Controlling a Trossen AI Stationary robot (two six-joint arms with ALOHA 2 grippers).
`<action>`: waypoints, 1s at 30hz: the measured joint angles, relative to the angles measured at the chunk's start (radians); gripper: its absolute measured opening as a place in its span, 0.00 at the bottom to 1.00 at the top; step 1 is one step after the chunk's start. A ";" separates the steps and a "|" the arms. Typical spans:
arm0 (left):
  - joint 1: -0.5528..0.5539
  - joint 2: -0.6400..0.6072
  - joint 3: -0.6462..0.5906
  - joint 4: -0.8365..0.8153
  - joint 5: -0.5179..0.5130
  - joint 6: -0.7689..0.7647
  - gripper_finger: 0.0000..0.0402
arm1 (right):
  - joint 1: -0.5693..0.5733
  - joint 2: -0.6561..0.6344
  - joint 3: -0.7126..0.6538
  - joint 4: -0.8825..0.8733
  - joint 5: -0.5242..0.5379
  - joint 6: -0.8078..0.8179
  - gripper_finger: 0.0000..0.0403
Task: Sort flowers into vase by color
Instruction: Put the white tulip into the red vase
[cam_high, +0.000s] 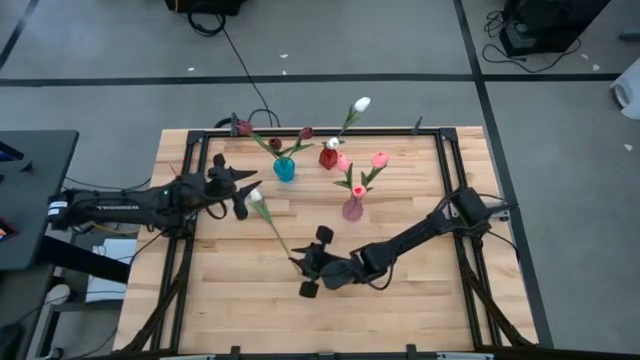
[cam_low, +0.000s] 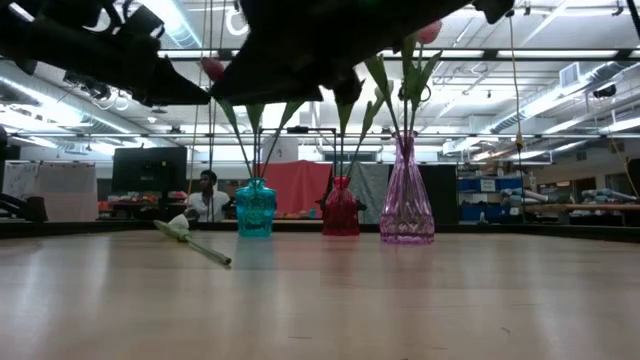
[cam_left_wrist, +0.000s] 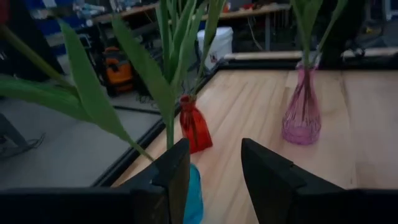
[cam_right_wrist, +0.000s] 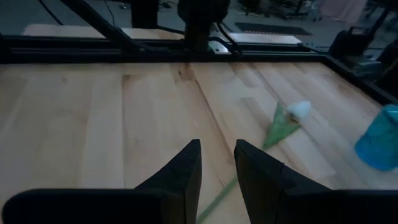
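A white tulip (cam_high: 270, 222) lies flat on the table, head toward the left arm; it also shows in the low view (cam_low: 190, 238) and the right wrist view (cam_right_wrist: 283, 124). My right gripper (cam_high: 302, 265) is open and hovers above its stem end, fingers (cam_right_wrist: 186, 168) on either side of the stem without touching. My left gripper (cam_high: 248, 193) is open and empty, just left of the blue vase (cam_high: 284, 168). The blue vase holds maroon tulips, the red vase (cam_high: 328, 157) white ones, the pink vase (cam_high: 352, 208) pink ones.
The three vases stand in a group at the table's far middle, stems and leaves reaching up over them (cam_left_wrist: 168, 74). A black frame rail (cam_high: 300, 131) runs along the far edge. Bare wood lies along the near side (cam_high: 400, 310). A person (cam_low: 207, 195) shows beyond the table.
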 joint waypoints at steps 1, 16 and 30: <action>-0.014 -0.007 0.000 0.004 -0.008 0.000 0.37 | 0.001 0.015 0.018 -0.006 0.015 -0.002 0.27; -0.269 -0.045 -0.019 0.003 -0.165 -0.040 0.37 | 0.001 0.055 0.080 -0.234 0.005 0.263 0.50; -0.325 -0.033 -0.177 0.178 -0.181 -0.239 0.37 | 0.002 0.134 0.010 -0.008 -0.117 0.278 0.43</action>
